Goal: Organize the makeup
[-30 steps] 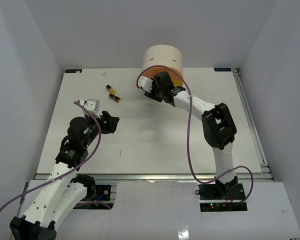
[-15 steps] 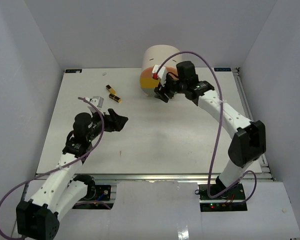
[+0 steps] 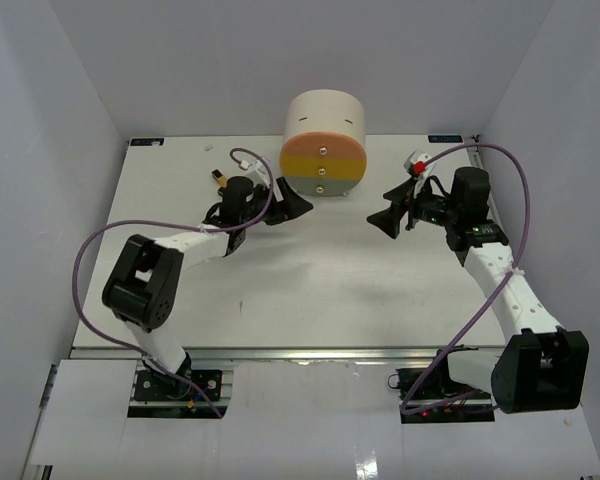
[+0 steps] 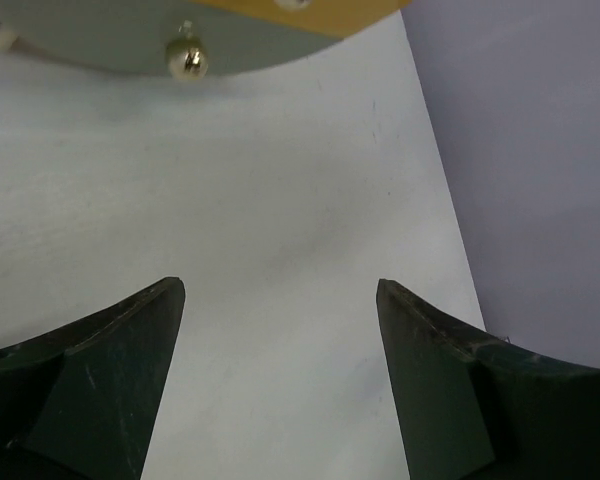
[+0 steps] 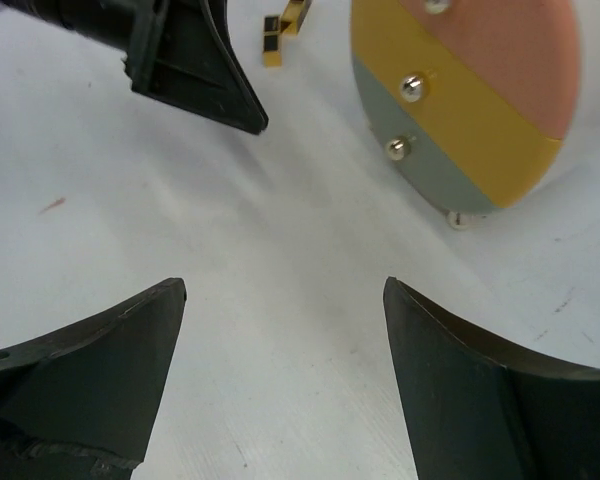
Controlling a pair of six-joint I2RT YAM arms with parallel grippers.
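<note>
Judging by this, you're barely started — left hand (image 3: pixel 294 205) & right hand (image 3: pixel 384 222) spread, empty; lipstick tube (image 5: pixel 272 50) loose on table (image 3: pixel 310 290), drawer unit (image 3: pixel 323 165) shut.

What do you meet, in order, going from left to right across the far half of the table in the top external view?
Black-and-gold lipstick tube → cylindrical drawer unit → right pincer
</note>
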